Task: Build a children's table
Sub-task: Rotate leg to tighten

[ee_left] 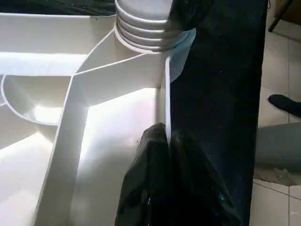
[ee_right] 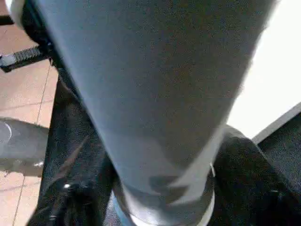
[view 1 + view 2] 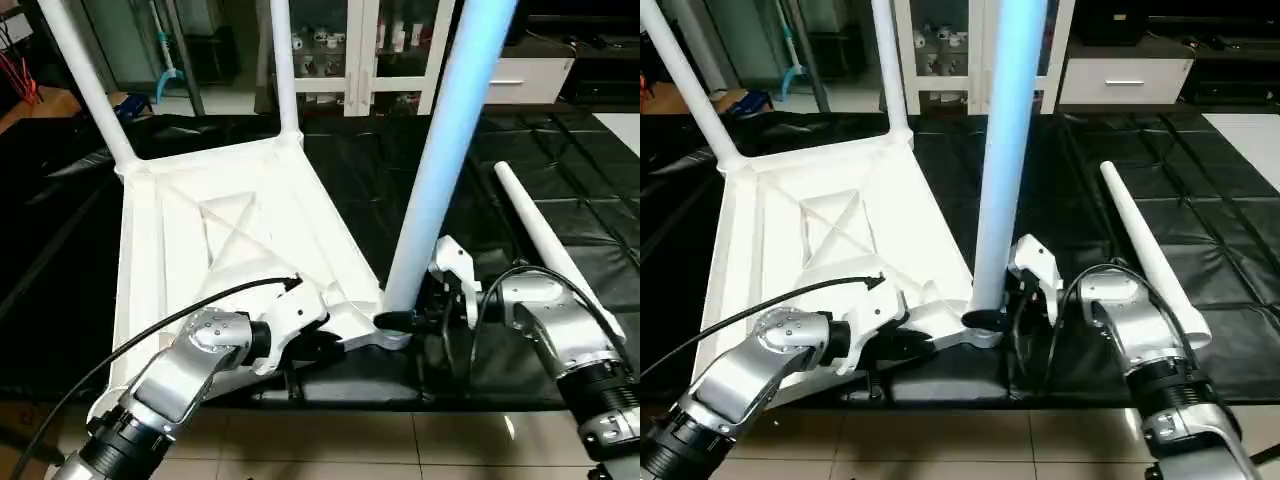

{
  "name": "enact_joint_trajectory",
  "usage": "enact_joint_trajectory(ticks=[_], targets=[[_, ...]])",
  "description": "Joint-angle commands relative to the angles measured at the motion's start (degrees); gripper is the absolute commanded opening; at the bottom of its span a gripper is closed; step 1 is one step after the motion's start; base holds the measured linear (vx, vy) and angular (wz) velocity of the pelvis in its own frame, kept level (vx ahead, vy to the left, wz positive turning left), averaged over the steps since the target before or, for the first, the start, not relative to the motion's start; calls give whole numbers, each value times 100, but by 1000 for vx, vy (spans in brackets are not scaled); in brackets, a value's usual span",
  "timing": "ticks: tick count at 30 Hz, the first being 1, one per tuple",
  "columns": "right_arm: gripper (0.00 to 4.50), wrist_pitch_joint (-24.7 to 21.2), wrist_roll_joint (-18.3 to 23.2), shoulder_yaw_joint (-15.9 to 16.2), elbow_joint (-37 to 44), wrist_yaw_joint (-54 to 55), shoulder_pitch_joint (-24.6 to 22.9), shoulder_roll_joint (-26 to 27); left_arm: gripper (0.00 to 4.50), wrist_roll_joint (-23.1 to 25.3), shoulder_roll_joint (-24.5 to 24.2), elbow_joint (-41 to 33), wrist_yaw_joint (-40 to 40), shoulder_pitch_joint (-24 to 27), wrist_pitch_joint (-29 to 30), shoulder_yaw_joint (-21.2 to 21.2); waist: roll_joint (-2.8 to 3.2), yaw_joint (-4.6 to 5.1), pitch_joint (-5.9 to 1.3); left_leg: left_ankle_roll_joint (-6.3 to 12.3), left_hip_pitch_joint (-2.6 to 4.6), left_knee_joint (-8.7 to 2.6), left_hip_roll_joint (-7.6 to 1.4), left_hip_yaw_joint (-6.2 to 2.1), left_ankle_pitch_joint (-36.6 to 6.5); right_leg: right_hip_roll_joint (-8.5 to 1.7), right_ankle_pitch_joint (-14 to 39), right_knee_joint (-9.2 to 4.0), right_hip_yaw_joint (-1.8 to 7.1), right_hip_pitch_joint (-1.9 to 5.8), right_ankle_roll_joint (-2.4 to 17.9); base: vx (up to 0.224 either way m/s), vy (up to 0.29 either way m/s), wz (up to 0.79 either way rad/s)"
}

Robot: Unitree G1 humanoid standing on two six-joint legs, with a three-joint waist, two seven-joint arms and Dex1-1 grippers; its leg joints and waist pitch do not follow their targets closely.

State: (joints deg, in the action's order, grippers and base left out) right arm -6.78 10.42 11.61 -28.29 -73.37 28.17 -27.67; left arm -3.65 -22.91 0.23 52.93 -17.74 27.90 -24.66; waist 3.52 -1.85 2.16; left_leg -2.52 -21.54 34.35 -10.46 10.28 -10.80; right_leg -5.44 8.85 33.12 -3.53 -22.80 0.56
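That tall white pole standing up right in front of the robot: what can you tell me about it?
The long white tapered plastic leg stands nearly upright, leaning slightly, its lower end seated in the round near corner socket of the upturned white ribbed plastic tabletop. It is smooth, tubular, with ridged rings at its base. The right end effector sits against its base, with black fingers on either side. Its top runs out of view.

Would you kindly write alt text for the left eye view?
An upturned white tabletop lies on a black sheet with three legs upright; the right pincer is at the nearest leg's base. A fourth leg lies loose to the right.
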Motion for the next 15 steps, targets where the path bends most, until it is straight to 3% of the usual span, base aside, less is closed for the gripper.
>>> enact_joint_trajectory(ticks=[1, 9, 15], targets=[[266, 52, -306, 59, -206, 57, 13, -161, 0, 94, -105, 122, 225, 110, 145, -331, -106, 35, -323, 372, 78, -439, -232, -60, -1539, -225, 1847, -372, 166, 209, 1166, 0, 0, 0], [242, -79, -132, -157, -317, 506, 28, 117, 0, 82, -104, 131, 216, 107, 165, -333, -96, 61, -312, 294, 75, -460, -227, -75, -1738, -223, 2071, -398, 158, 200, 1090, 0, 0, 0], [241, -240, -54, -424, -489, 1441, 84, 562, 0, 79, 120, 299, -85, 15, 369, -202, -128, 191, -262, 41, 110, -500, -208, -115, -2480, -218, 2792, -475, 137, 150, 867, 0, 0, 0]])
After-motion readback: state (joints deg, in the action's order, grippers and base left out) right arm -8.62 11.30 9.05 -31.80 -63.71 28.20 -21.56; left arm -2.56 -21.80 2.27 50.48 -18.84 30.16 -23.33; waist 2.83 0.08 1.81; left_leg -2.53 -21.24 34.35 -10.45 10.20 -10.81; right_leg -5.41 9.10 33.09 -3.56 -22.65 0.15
